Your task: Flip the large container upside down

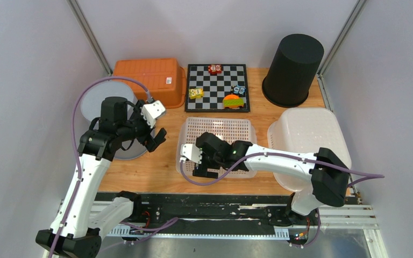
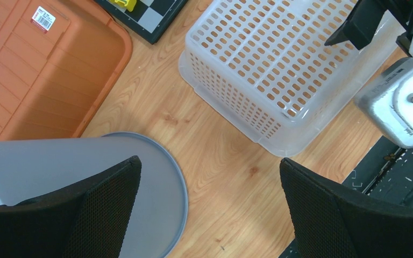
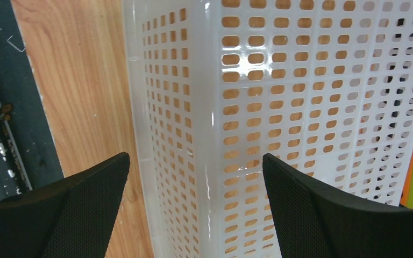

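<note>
A white perforated container stands bottom up in the middle of the table, its flared rim on the wood. My right gripper is open at its near left part. In the right wrist view the gripper straddles the container's wall: one finger hangs over the wood outside, the other over the perforated bottom. Neither finger visibly touches it. My left gripper is open to the left of the container, above bare wood, holding nothing; the container shows at its upper right.
A grey round bin lies under the left arm. An orange tub sits bottom up at the back left. A chessboard with small toys is behind the container. A black bin and a white tub stand bottom up on the right.
</note>
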### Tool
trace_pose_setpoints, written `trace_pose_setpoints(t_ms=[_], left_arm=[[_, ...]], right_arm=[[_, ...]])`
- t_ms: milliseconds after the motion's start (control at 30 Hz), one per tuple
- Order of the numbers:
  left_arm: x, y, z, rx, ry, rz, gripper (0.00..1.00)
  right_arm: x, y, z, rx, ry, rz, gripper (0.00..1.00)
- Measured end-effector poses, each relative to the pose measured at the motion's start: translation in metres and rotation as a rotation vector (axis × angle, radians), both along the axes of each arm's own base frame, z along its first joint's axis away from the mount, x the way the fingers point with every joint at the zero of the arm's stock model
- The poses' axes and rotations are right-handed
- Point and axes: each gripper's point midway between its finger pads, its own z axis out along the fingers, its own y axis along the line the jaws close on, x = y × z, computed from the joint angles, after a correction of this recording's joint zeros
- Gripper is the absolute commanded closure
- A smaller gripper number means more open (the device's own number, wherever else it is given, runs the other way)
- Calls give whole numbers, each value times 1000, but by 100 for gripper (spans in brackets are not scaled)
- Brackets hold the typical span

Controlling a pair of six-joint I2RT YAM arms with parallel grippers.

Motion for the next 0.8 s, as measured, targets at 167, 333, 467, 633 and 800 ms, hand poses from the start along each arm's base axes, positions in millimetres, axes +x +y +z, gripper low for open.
trace_pose_setpoints(t_ms=[167, 333, 467, 633, 800], left_arm=[[-1, 0, 2, -5, -9, 3, 0], [-3, 0, 2, -9, -14, 4, 0], [-3, 0, 0, -9, -14, 4, 0], [-3, 0, -2, -9, -11, 5, 0], [-3, 0, -2, -9, -11, 5, 0]], right_arm=[[-9, 0, 1, 2, 32, 41, 6], [-15, 0, 5, 13, 49, 73, 5], [-20, 0, 17, 47, 45, 99, 6], [-22, 0, 25, 70, 40, 119, 5], [-20, -2, 23, 58, 29, 111, 2]])
